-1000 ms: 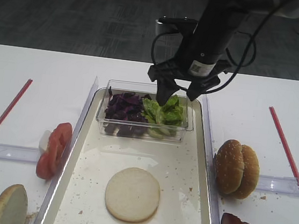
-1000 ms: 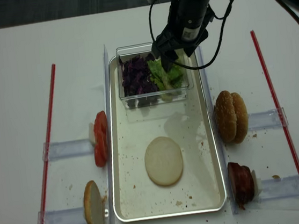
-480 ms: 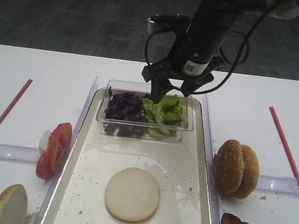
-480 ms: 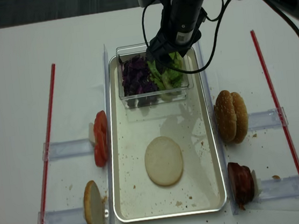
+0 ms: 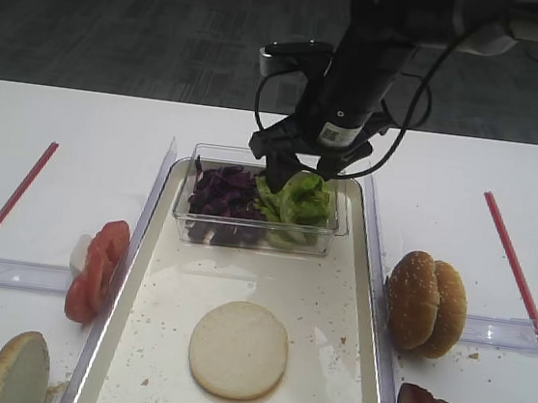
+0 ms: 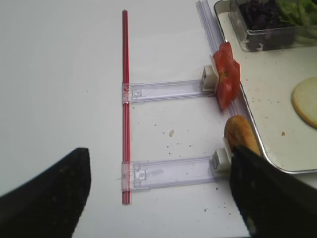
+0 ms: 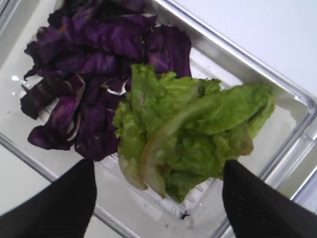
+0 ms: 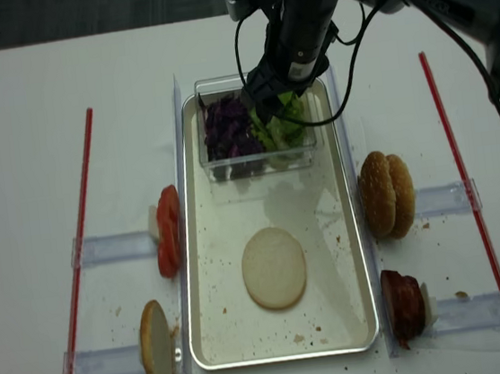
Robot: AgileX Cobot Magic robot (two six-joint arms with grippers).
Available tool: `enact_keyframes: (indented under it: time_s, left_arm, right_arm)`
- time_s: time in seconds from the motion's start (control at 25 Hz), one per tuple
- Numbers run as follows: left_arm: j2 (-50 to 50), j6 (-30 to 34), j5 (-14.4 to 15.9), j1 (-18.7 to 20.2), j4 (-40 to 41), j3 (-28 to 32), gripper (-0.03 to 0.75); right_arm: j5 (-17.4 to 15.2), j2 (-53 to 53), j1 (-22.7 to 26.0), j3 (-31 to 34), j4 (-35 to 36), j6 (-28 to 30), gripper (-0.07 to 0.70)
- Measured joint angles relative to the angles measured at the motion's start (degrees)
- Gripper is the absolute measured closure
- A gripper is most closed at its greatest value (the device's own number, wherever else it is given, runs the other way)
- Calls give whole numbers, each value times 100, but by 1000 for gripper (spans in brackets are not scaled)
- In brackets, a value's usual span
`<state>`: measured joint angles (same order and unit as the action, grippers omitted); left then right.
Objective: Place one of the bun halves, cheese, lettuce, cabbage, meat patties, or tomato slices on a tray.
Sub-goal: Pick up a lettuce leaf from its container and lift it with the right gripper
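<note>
Right gripper (image 7: 156,198) spread wide, hanging just over the lettuce (image 7: 190,131), not pinching it. Lettuce lying in the clear tub (image 5: 337,219) beside the purple cabbage (image 5: 223,192), at the far end of the tray (image 5: 370,301). One pale bun half (image 5: 237,350) flat near the tray's near end

Tub (image 5: 329,230) walls hem the lettuce (image 5: 294,201); cabbage (image 5: 225,193) crowds its left; tray (image 5: 339,351) floor around the bun (image 5: 238,349) lies bare.

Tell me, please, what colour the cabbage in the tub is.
Dark purple; the cabbage shows best in the right wrist view.
</note>
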<state>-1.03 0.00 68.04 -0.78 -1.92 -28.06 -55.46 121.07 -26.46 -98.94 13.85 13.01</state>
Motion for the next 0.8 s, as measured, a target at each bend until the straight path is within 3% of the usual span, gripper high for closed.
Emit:
enact_keyframes:
  time_s: [0.4, 0.8]
  left_arm:
    - [0, 0, 0, 0, 0, 0, 183]
    - [0, 0, 0, 0, 0, 0, 183]
  right_arm:
    - [-37, 645, 0, -590, 0, 19, 79]
    - [-16, 958, 0, -630, 0, 19, 79]
